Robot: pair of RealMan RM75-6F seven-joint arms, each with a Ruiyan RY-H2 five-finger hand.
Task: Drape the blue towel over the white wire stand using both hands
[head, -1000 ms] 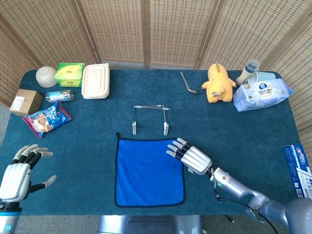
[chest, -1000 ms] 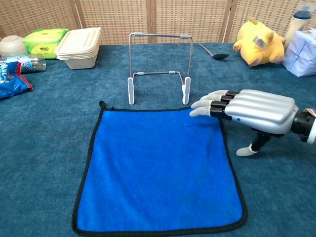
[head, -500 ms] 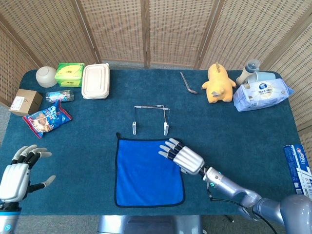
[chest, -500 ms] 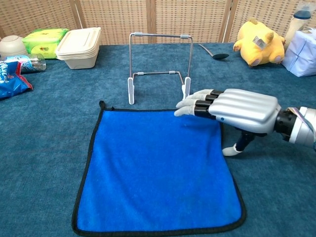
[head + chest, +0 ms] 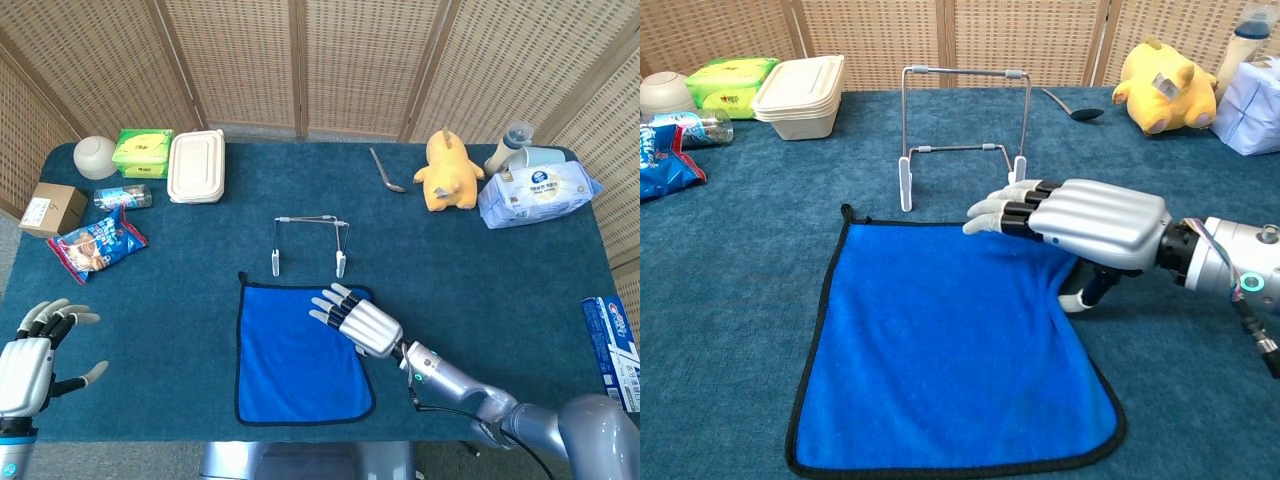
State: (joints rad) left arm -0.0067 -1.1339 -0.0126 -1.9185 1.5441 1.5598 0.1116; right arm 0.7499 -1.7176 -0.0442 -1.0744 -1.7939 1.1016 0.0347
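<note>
Your right robot hand (image 5: 1080, 220) has slid further in over the far right corner of the blue square towel with black edging (image 5: 295, 350), and the towel's right edge has been dragged inward and now puckers beneath the palm where it earlier lay straight. That right robot hand lies palm down with its fingers (image 5: 990, 212) stretched out side by side above the cloth and the thumb tucked underneath at the towel's edge; whether the thumb actually pinches the fabric you cannot tell from either view. Your left robot hand (image 5: 30, 360) remains above the near left corner of the counter (image 5: 150, 270); it hangs with fingers spread, holding nothing, well apart from the towel. The towel rests flat on the dark teal counter near the middle of its near edge, just in front of the white wire stand with a grey top bar (image 5: 962, 135), which stands upright and bare. Along the far edge you have a cream lidded food box (image 5: 196, 166) toward the left corner and a yellow plush toy (image 5: 446, 172) toward the right.
</note>
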